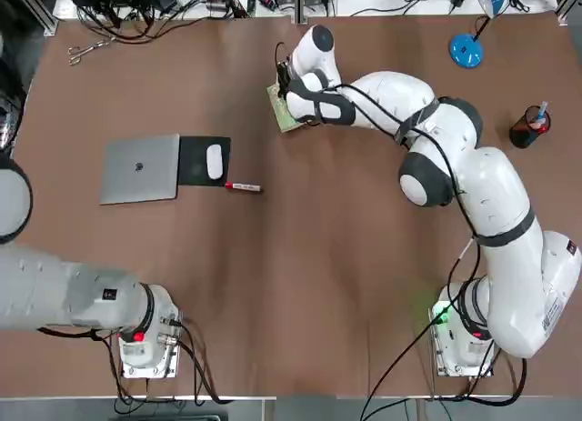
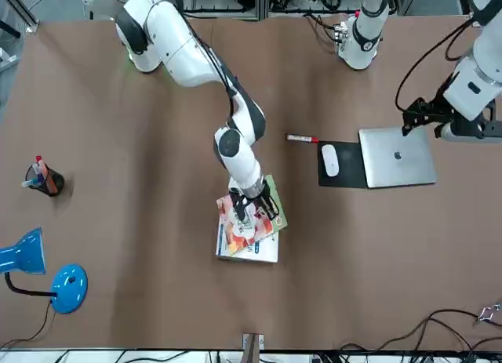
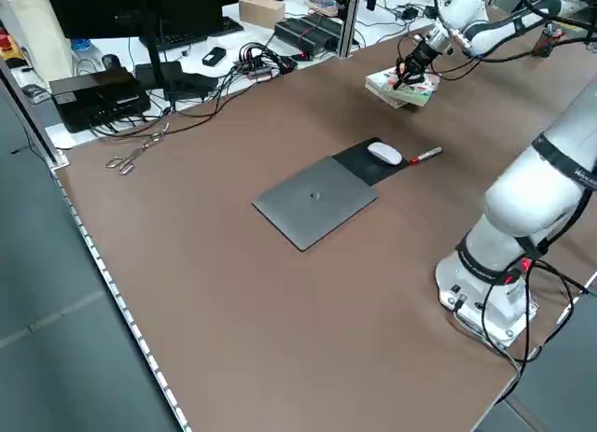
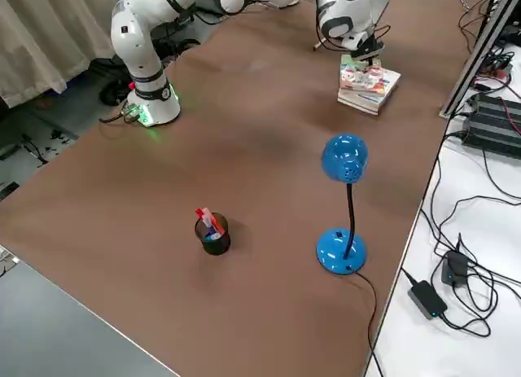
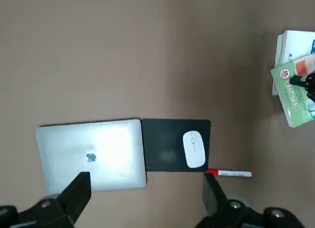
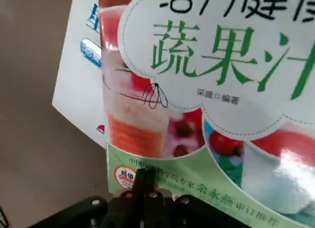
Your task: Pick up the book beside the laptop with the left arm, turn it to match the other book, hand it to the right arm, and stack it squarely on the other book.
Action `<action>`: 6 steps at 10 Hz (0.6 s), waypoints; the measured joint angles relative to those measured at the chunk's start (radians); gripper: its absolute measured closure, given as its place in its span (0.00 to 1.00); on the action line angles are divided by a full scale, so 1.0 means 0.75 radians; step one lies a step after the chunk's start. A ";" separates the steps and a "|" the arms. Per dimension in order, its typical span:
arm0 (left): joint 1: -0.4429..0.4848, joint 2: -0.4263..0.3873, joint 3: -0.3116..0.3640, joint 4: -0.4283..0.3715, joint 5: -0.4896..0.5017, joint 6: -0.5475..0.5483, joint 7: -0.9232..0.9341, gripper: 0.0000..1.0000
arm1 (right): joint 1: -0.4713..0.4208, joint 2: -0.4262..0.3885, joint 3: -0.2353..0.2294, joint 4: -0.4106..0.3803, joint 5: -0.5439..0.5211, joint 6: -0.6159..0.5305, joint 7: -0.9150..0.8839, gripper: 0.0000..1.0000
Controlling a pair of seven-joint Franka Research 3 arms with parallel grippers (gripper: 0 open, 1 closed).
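Near the front view's centre, the book (image 2: 249, 226) is laid askew on the other book (image 2: 267, 249), touched by the right gripper (image 6: 146, 175), fingers together; upper right, the left gripper (image 5: 147, 181) is spread.

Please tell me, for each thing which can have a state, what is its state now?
Green-bordered colourful paperback: askew over the white book, not squared.
White-covered book: lying flat, partly covered.
Silver-grey laptop: closed.
Black two-finger right gripper: shut, at the paperback's green border.
Black two-finger left gripper: open, empty.
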 joint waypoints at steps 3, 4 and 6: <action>0.002 0.049 -0.003 0.087 0.068 -0.015 0.007 0.00 | -0.030 0.014 -0.003 0.017 0.000 0.010 0.000 0.99; 0.004 0.054 -0.003 0.115 0.077 -0.032 0.007 0.00 | -0.037 0.021 -0.003 0.028 0.000 0.013 0.000 0.99; 0.015 0.057 -0.003 0.143 0.081 -0.087 0.007 0.00 | -0.044 0.048 -0.006 0.065 0.000 0.025 -0.001 0.99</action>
